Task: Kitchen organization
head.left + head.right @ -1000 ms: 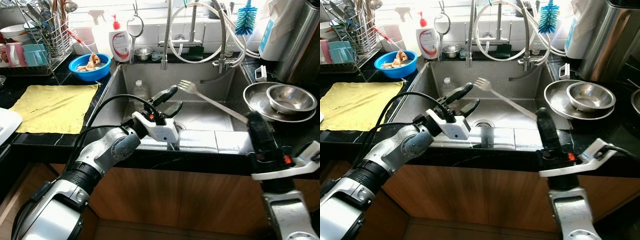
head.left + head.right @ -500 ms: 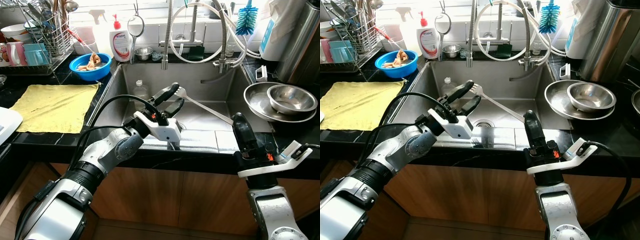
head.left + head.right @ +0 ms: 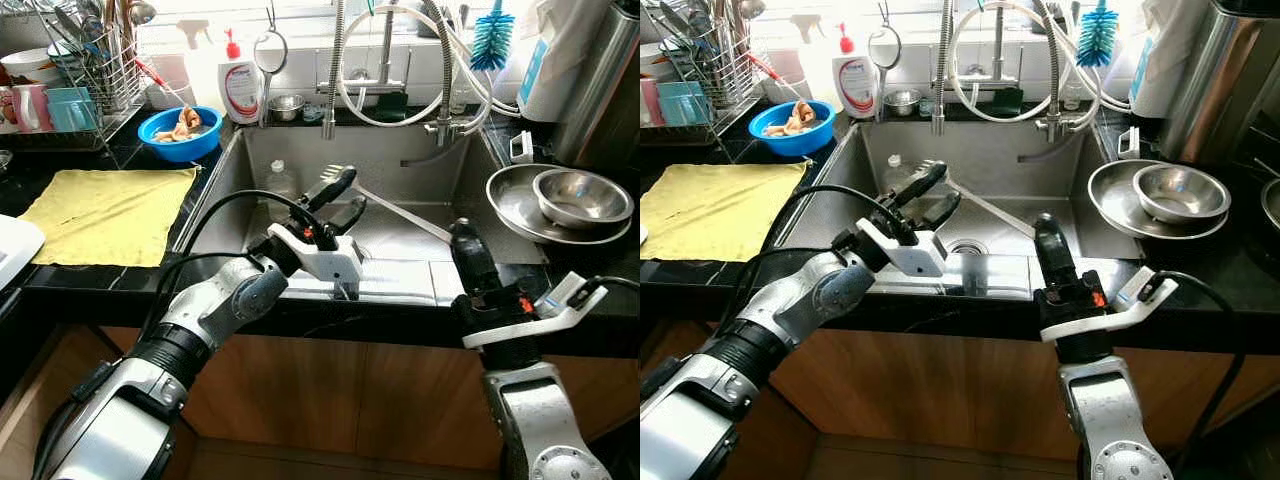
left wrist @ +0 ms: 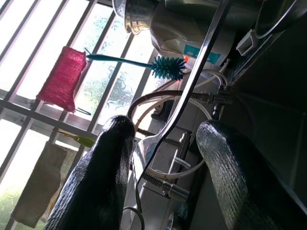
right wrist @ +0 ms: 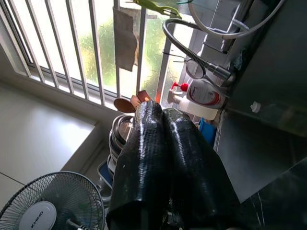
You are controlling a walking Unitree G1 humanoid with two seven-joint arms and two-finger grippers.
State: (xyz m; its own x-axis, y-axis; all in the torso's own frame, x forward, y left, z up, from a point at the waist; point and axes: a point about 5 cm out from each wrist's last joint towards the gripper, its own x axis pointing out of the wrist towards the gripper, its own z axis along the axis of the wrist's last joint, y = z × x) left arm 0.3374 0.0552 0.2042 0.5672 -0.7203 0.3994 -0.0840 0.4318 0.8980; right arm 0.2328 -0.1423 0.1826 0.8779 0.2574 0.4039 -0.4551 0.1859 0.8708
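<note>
Silver and long, the fork [image 3: 390, 203] is held up over the sink [image 3: 400, 160] — its handle goes into the tips of the right gripper [image 3: 461, 238], and its prongs reach between the two black fingers [image 4: 225, 187] of the left gripper [image 3: 342, 197]. The right gripper looks pinched together on the thin handle, with no gap between its fingers in the right wrist view. The left gripper's fingers are spread apart, one on each side of the fork's neck, and they do not touch it yet. The fork is thin, shiny and smooth, so it may be slippery. It looks like a hand-over from one gripper to the other, and that is where things could go wrong. If the right gripper lets go before the left one has squeezed tight, the fork may drop into the sink. If the left fingers close off to one side, they could push the fork away — or twist it out of the right gripper's hold.
</note>
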